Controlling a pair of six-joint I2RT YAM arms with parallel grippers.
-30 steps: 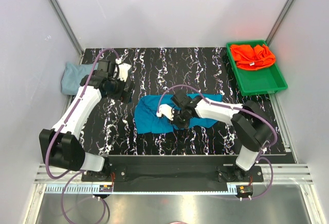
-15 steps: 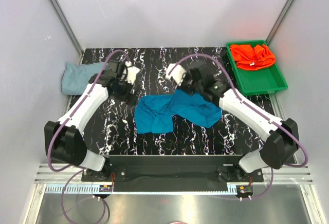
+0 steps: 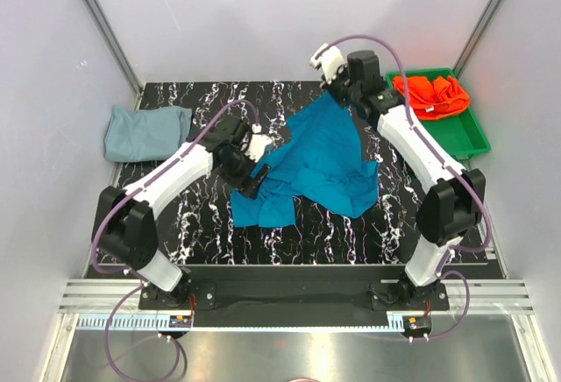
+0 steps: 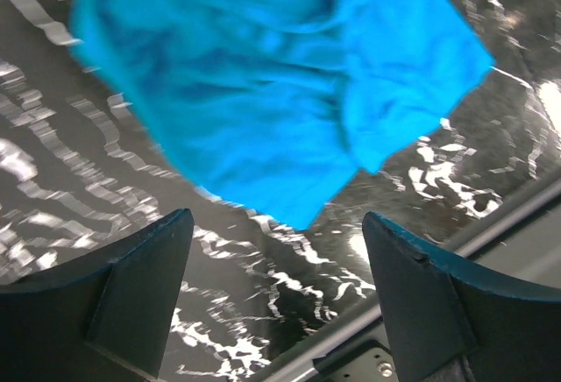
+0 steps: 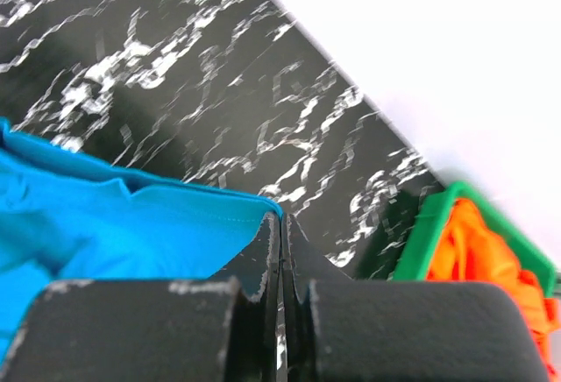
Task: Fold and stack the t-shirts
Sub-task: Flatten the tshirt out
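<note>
My right jaws, clamped on an edge of the teal-blue cloth t-shirt [image 3: 320, 159], hold it high for spreading; my left jaws hover apart over its low corner.

Middle t-shirt [image 3: 326, 161] on table [image 3: 351, 235] between left t-shirt [image 3: 140, 130] and tray [image 3: 443, 141]

Bright even light, faint shadows, teal t-shirt [image 4: 263, 84] blurred at left wrist

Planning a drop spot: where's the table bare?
Bare: far strip between grey shirt and lifted teal shirt; near strip in front of the teal shirt. Crowded: centre, under cloth and left gripper; right side, under the right arm by the tray.
</note>
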